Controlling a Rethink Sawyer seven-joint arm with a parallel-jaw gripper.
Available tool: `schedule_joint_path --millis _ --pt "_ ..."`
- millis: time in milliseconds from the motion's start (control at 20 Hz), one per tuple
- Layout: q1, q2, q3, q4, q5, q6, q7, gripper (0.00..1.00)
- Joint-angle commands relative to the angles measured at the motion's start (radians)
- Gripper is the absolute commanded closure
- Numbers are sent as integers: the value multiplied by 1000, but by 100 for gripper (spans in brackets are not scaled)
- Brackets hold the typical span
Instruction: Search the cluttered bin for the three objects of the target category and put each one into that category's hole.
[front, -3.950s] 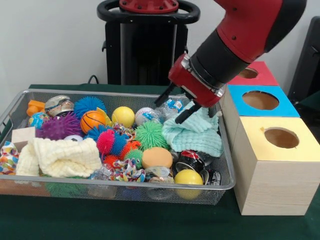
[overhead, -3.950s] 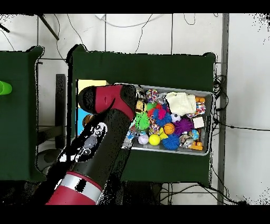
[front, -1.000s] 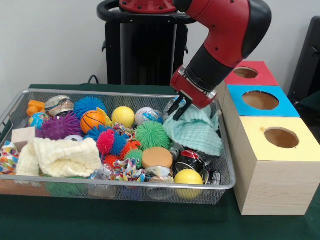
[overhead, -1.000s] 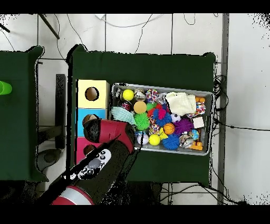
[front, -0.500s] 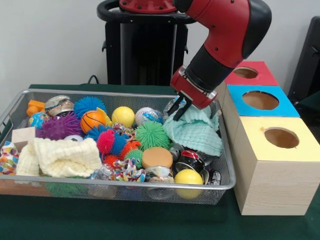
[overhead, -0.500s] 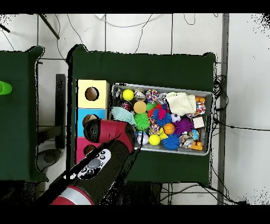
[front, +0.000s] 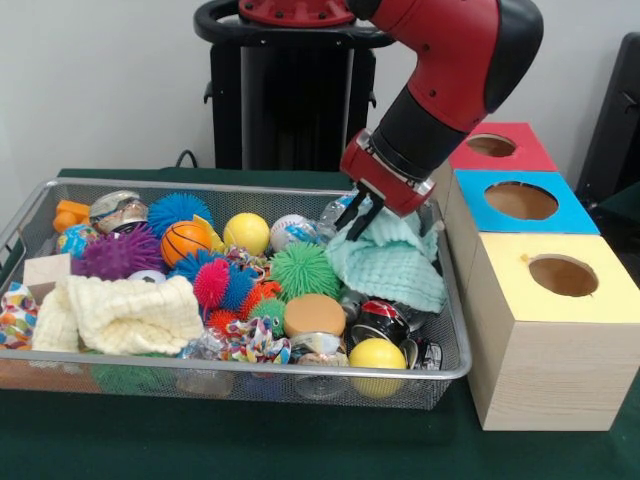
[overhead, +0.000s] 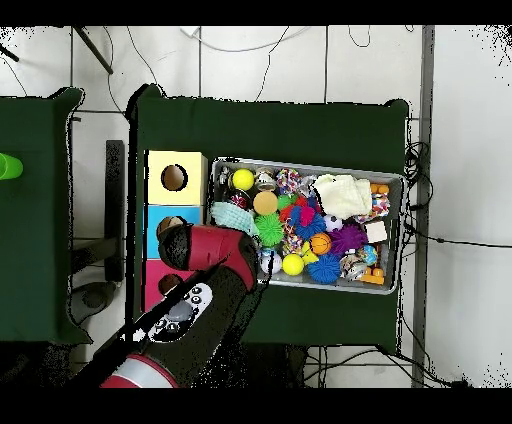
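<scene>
Hand (front: 352, 216) over crumpled, perhaps waffle-textured mint cloth (front: 392, 265)

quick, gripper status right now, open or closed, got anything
Gripper: its fingers look nearly closed at the far end of the teal cloth in the wire bin; whether it is holding anything cannot be told.

Gripper (front: 352, 217): fingers close together over the back of the mint cloth (front: 392, 262), beside a clear packet (front: 340, 208) (contact unclear).
Bin (front: 445, 300): wire mesh, crowded with balls and cloths.
Front row: yellow ball (front: 377, 355), cream cloth (front: 125, 312).
Boxes: yellow box (front: 545, 335) nearest, then blue box (front: 520, 205), red box (front: 500, 147), each with a round hole.
</scene>
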Motion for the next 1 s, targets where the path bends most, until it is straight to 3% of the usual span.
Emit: schedule_joint_path --millis 50,350,600,850,1000 --pt "-75 -150 57 -37 -34 306 26 100" --pt "-142 -227 35 -203 -72 560 -52 100" --pt "-220 -282 67 -328 -111 753 -135 100" --pt "-334 -332 132 -351 -162 767 -282 100" --pt "-458 -353 193 -308 -202 659 -427 100"
